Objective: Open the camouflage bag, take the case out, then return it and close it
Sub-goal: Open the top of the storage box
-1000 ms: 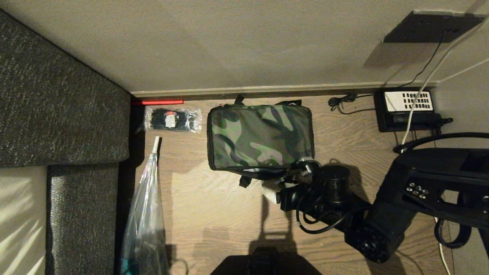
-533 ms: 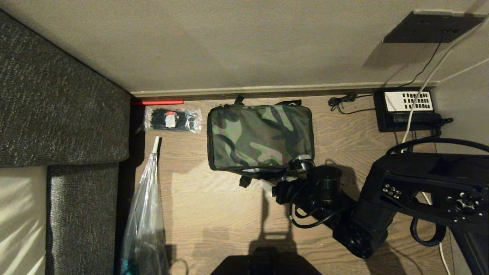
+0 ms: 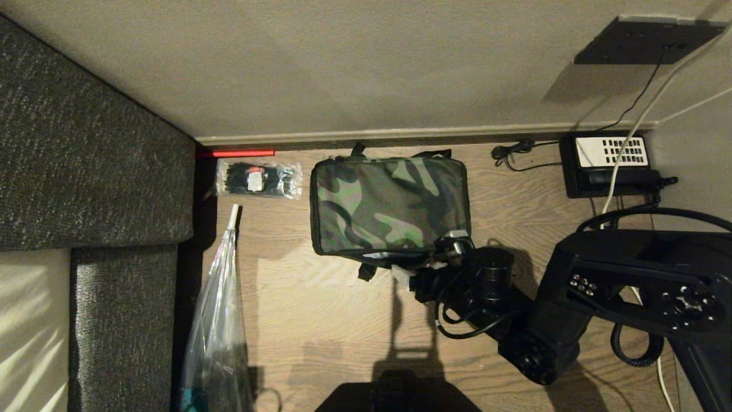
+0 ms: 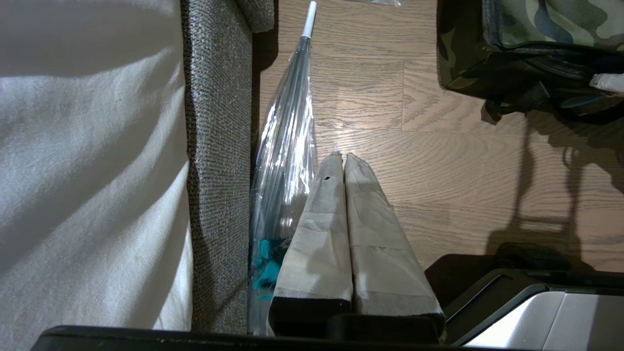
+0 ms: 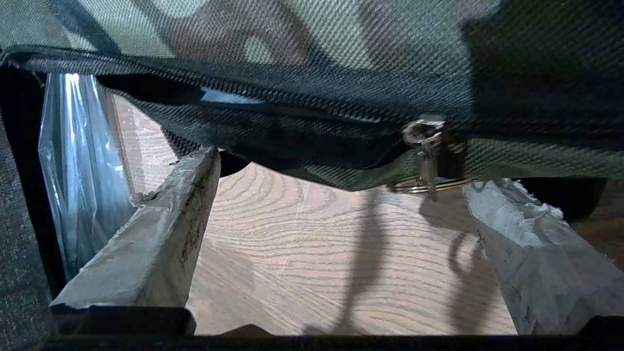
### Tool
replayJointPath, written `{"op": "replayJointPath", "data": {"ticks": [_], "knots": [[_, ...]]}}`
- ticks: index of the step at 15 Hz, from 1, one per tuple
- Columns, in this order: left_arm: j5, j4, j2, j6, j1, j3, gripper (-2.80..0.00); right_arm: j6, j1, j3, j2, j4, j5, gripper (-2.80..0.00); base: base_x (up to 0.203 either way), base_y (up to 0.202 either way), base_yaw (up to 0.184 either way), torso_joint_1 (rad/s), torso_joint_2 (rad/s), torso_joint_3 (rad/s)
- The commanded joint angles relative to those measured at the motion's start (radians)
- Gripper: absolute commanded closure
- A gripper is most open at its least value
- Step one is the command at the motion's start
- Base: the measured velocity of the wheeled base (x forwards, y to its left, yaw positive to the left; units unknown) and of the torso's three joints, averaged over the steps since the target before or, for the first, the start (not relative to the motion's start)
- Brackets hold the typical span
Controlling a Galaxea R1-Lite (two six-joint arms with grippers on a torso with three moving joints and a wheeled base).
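Observation:
The camouflage bag [image 3: 389, 203] lies partly unzipped on the wood floor by the wall, also seen in the left wrist view [image 4: 551, 29]. The case is hidden. My right gripper [image 3: 429, 260] is at the bag's near right corner, low over the floor. In the right wrist view it [image 5: 343, 173] stands open with the bag's side [image 5: 312, 39] just beyond the tips. The metal zipper pull [image 5: 425, 146] and its ring [image 5: 429, 184] hang close to one taped fingertip [image 5: 487, 200], untouched. My left gripper [image 4: 343, 157] hangs shut and empty beside the sofa.
A grey sofa [image 3: 86, 160] fills the left. A long clear plastic bag [image 3: 217, 320] lies along it, with a packet of black ties [image 3: 257, 178] and a red stick [image 3: 234, 153] near the wall. A black telephone [image 3: 609, 163] with cables sits at the right.
My right arm has swung left and brought the open gripper slightly closer to the bag's near right corner. The bag has not moved.

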State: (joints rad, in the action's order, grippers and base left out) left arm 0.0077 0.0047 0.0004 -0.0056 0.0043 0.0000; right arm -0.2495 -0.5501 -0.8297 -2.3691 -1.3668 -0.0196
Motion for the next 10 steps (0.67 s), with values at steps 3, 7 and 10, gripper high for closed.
{"op": "replayJointPath", "data": {"ticks": [3,7,10], "knots": [[0.000,0.000,0.000,-0.001,0.000,0.003,0.00,0.092,0.027,0.009,0.001,0.008,-0.005,-2.80,0.000,0.000,0.000,0.000,0.00,0.000],[0.000,0.000,-0.001,-0.001,0.000,0.003,0.00,0.122,0.038,0.008,-0.007,0.007,-0.006,-2.80,0.000,0.000,0.000,0.000,0.00,0.000],[0.000,0.000,0.000,-0.001,0.000,0.003,0.00,0.163,0.050,0.007,-0.025,-0.001,-0.005,-2.80,0.000,0.000,0.000,0.000,0.00,0.000]]}}
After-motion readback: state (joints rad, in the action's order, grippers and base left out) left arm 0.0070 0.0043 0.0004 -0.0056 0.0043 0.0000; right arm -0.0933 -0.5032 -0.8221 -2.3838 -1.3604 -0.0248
